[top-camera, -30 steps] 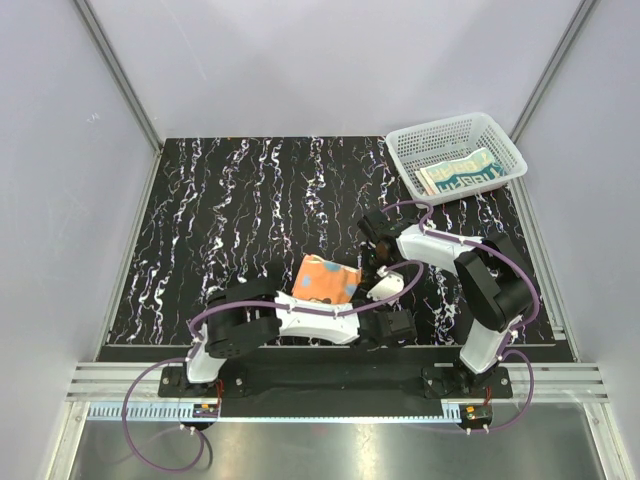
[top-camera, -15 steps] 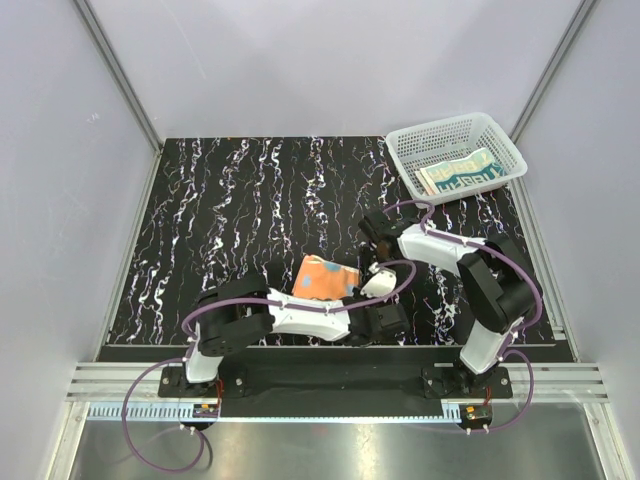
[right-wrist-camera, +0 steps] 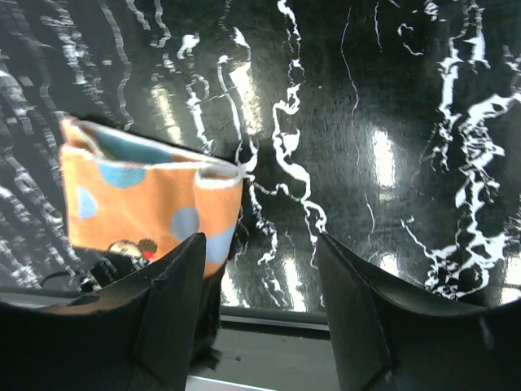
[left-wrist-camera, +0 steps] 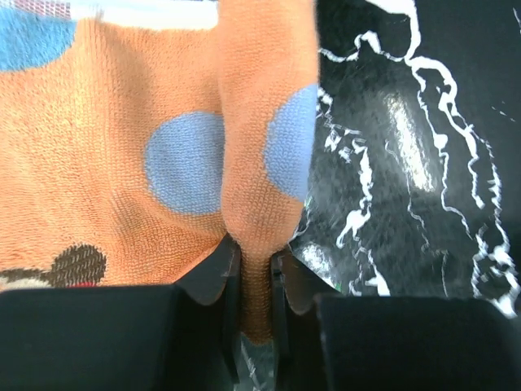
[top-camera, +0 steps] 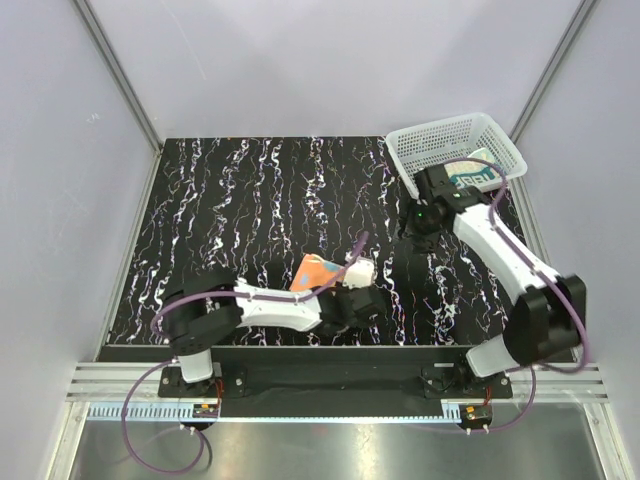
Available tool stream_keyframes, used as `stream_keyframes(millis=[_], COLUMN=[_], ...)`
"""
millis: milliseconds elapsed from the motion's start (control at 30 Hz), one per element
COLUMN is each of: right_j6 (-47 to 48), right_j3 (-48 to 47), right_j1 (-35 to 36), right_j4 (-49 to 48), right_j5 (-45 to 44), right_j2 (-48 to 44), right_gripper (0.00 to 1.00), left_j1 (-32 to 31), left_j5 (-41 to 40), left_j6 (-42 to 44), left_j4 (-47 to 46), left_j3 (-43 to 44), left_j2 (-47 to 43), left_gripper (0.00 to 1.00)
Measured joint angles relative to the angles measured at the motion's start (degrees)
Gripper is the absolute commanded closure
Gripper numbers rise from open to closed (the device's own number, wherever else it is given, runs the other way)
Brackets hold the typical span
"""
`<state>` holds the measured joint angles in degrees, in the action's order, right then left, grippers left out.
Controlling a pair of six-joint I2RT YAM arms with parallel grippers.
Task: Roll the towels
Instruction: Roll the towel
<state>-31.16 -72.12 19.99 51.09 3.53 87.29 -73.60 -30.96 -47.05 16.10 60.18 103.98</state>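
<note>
The orange towel (top-camera: 318, 274) with blue dots lies folded near the front middle of the black marbled table. My left gripper (top-camera: 352, 297) is shut on its right edge; in the left wrist view a fold of orange cloth (left-wrist-camera: 256, 204) is pinched between the jaws. The towel also shows in the right wrist view (right-wrist-camera: 146, 199). My right gripper (top-camera: 418, 222) is open and empty, raised above the table near the basket, well right of the towel. The cream towel (top-camera: 478, 175) lies in the basket, partly hidden by my right arm.
A white mesh basket (top-camera: 440, 135) stands at the back right corner. Grey walls enclose the table on three sides. A metal rail runs along the front edge (top-camera: 330, 375).
My right gripper has let go near the orange towel and swung back and right toward the basket. My left gripper has closed on the towel's edge.
</note>
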Motion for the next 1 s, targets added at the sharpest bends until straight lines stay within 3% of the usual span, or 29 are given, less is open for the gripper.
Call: stream_keyframes(millis=[167, 300, 433, 733, 1000], right_j6=[0.1, -1.4, -4.7, -13.1, -15.8], right_j3=[4.8, 16.0, 26.8, 41.0, 43.0], right_j1=[-0.6, -0.6, -0.6, -0.5, 0.7], right_j4=[-1.5, -8.6, -16.7, -38.8, -50.4], right_j5=[2.4, 10.7, 18.1, 27.9, 29.1], right_j2=[-10.9, -21.2, -25.9, -22.4, -14.8], right_gripper=[0.35, 0.34, 0.34, 0.33, 0.34], left_j1=[5.3, 10.1, 14.4, 20.0, 22.6], left_j5=[10.7, 19.5, 27.0, 41.9, 49.5], left_j6=[-1.6, -4.1, -7.6, -16.5, -29.7], left_j4=[-5.5, -11.0, -18.5, -40.5, -71.8], left_j3=[-6.4, -11.1, -15.5, -26.1, -35.8], left_j2=[-6.5, -12.2, -16.2, -12.7, 0.7], left_gripper=[1.00, 1.00, 1.00, 1.00, 1.00])
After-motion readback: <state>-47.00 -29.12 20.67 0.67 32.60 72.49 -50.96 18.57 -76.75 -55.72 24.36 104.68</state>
